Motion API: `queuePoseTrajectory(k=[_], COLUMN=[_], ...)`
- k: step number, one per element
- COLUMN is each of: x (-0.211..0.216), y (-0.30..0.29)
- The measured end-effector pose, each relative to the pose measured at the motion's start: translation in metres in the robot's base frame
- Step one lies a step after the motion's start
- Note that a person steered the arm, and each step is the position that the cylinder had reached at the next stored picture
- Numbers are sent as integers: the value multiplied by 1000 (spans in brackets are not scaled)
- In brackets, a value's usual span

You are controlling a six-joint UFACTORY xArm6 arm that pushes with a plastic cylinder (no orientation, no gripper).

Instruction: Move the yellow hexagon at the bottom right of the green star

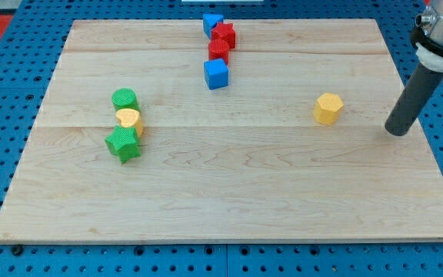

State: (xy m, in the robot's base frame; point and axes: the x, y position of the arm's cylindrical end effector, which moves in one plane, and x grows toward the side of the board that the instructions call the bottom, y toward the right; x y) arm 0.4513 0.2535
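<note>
The yellow hexagon [328, 108] sits on the wooden board at the view's right. The green star [122, 144] lies at the view's left, far from the hexagon. My tip [396, 132] rests on the board to the right of the yellow hexagon, a little lower in the view, with a gap between them. The dark rod rises from it toward the view's top right corner.
A yellow heart-like block [130, 120] touches the green star's top, with a green round block [124, 99] above it. At the view's top centre stand a blue block [212, 23], a red star [224, 34], a red block [218, 51] and a blue cube [216, 75]. The board [221, 192] has edges all around.
</note>
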Motion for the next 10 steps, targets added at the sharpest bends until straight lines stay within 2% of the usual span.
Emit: queuePoseTrajectory(k=[1,3,5,7,10], x=[-11,-52,-53,-52,28], y=[-6,-96,-140,-225,-244])
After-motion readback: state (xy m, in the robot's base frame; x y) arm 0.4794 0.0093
